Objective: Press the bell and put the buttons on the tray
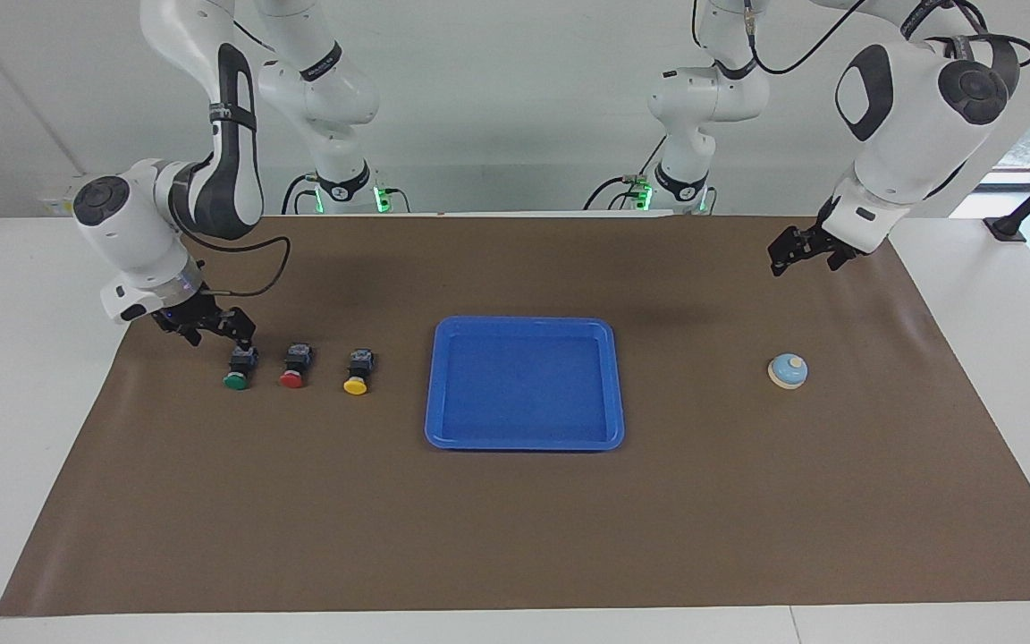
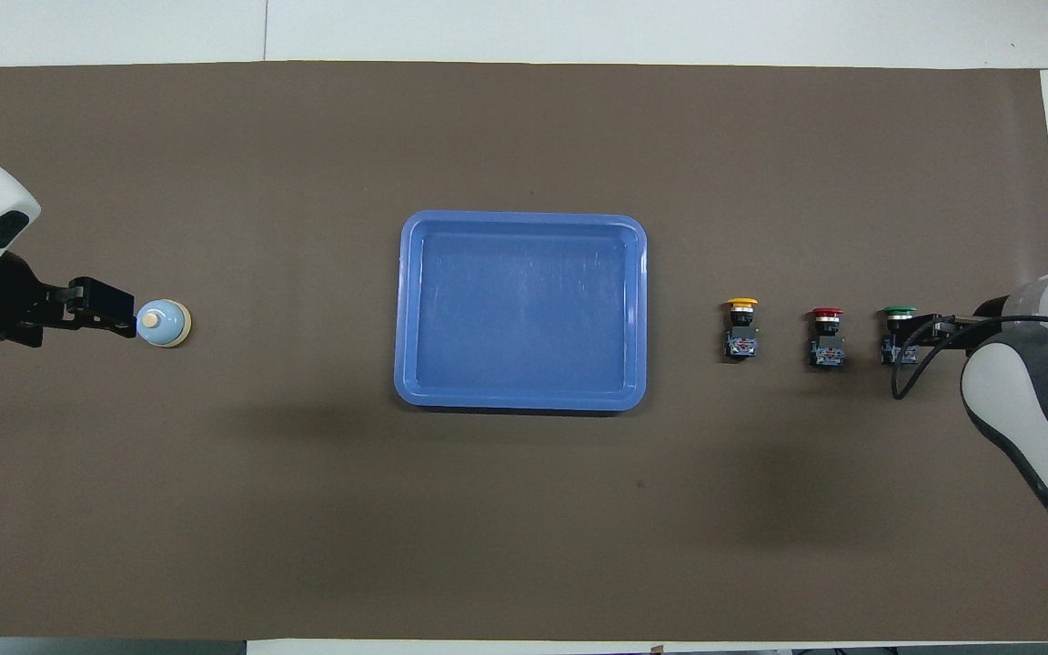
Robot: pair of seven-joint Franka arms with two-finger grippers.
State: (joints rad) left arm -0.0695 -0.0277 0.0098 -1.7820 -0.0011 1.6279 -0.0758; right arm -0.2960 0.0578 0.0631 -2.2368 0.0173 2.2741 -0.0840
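Three buttons lie in a row on the brown mat, toward the right arm's end: green (image 1: 237, 368) (image 2: 899, 329), red (image 1: 294, 366) (image 2: 827, 335) and yellow (image 1: 358, 370) (image 2: 741, 326). My right gripper (image 1: 241, 339) (image 2: 913, 327) is open and low at the green button's black body, holding nothing; I cannot tell whether it touches. The blue tray (image 1: 524, 323) (image 2: 520, 219) is at the mat's middle with nothing in it. The light-blue bell (image 1: 788, 370) (image 2: 165, 324) stands toward the left arm's end. My left gripper (image 1: 780, 262) (image 2: 120, 308) hangs open, high over the mat beside the bell, apart from it.
The brown mat (image 1: 515, 519) covers most of the white table (image 1: 23, 429). The right arm's cable (image 2: 908, 364) loops beside the green button. Both arm bases (image 1: 515, 192) stand at the robots' edge.
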